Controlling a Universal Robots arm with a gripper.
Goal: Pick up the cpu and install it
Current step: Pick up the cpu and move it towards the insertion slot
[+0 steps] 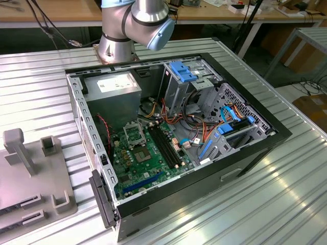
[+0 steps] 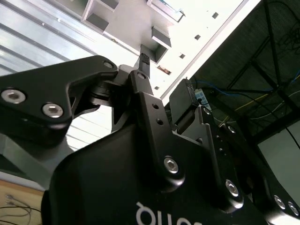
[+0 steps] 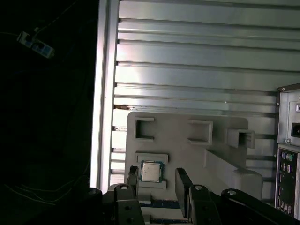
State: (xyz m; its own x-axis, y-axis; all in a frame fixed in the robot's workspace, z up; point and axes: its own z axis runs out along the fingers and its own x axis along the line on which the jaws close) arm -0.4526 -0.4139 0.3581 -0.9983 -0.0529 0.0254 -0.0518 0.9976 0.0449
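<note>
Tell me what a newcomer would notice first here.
An open PC case sits on the ribbed table in the exterior view, green motherboard exposed. In the first wrist view, the cpu lies in a grey tray, seen between the fingers of the open pincer.

The arm (image 1: 135, 23) rises from an upright silver base; its blue-capped shoulder joint sits at the top of the exterior view. In the first wrist view the gripper (image 3: 158, 182) is open: two black fingers (image 3: 183, 183), parallel, set apart
</note>
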